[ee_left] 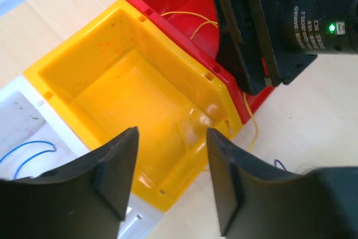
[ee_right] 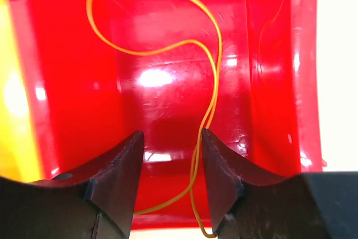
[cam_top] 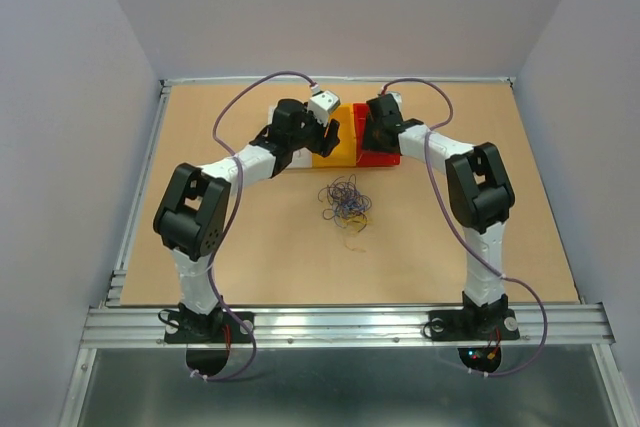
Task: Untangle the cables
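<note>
— Tan table (cam_top: 520, 247), three bins at the back. Where are the cables (cam_top: 345, 202)?
— Mostly one tangle mid-table, just in front of the bins. One yellow-orange wire (ee_right: 151, 51) lies in the red bin (ee_right: 67, 82), one blue wire (ee_left: 33, 148) in the white bin (ee_left: 17, 104).
— And the grippers?
— The left gripper (ee_left: 172, 138) hangs over the yellow bin (ee_left: 84, 54), jaws half apart and empty. The right gripper (ee_right: 172, 138) is over the red bin, jaws likewise parted, with the orange wire loose between them.
— So a drop-off. Next?
— Probably reach for the tangle and pinch a single strand.
</note>
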You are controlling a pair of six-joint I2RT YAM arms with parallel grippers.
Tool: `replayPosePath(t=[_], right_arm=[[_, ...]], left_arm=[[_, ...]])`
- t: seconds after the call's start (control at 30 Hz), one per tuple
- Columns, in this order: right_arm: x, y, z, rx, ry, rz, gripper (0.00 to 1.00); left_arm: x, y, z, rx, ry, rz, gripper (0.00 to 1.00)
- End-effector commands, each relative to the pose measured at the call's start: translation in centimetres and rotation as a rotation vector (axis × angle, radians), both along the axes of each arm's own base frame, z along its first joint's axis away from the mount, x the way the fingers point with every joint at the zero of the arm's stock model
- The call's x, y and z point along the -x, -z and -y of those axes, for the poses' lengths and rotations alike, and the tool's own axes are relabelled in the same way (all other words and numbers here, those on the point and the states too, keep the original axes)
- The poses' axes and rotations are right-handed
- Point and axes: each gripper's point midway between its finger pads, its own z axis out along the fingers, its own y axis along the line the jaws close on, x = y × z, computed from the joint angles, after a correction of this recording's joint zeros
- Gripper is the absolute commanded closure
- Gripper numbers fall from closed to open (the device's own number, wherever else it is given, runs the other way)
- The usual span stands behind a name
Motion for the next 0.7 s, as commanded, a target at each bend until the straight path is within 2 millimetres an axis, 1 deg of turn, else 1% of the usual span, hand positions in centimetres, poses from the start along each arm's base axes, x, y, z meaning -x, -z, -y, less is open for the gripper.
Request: replayPosePath(t=[0.0, 0.03, 0.07, 0.13, 0.23, 0.33, 0.37, 0.4, 0.5, 0.6, 0.67], right_arm=[[-0.8, -3.8, -1.1, -0.061, -0.031, 0.106, 0.50], [-0.8, -3.9, -1.1, -0.062, -0.030, 0.109, 0.51], [-0.8, -4.1, -1.0, -0.062, -0.029, 0.112, 0.54], [-0.7, -4.2, -1.0, -0.060, -0.027, 0.114, 0.56], [-0.5, -4.4, -1.0, -0.066, -0.029, 0.117, 0.56], [-0.6, -4.5, -1.1, -0.070, -0.029, 0.121, 0.60], [-0.6, -4.4, -1.0, -0.067, -0.027, 0.119, 0.63], [-0.6, -4.4, -1.0, -0.067, -0.025, 0.119, 0.67], [-0.7, -4.2, -0.8, -0.060, -0.014, 0.120, 0.73], [-0.8, -4.1, -0.7, -0.058, -0.005, 0.119, 0.78], [-0.8, -3.9, -0.7, -0.057, -0.006, 0.116, 0.78]], left_arm=[[1.2, -5.3, -0.3, 0.014, 0.077, 0.157, 0.28], [1.4, -5.7, -0.8, 0.013, 0.076, 0.172, 0.27], [2.1, -6.5, -1.0, 0.024, 0.096, 0.194, 0.26], [2.6, -7.1, -1.3, 0.029, 0.131, 0.213, 0.25], [4.3, -6.9, -0.5, 0.014, 0.243, 0.224, 0.25], [4.5, -6.0, -0.1, -0.021, 0.290, 0.220, 0.25], [3.9, -4.9, -0.2, -0.045, 0.269, 0.205, 0.25], [3.6, -4.4, -0.1, -0.054, 0.258, 0.196, 0.25], [3.6, -2.5, 0.8, -0.086, 0.278, 0.162, 0.25], [3.7, -1.3, 1.8, -0.144, 0.282, 0.173, 0.25], [3.8, -0.7, 2.0, -0.174, 0.272, 0.180, 0.25]])
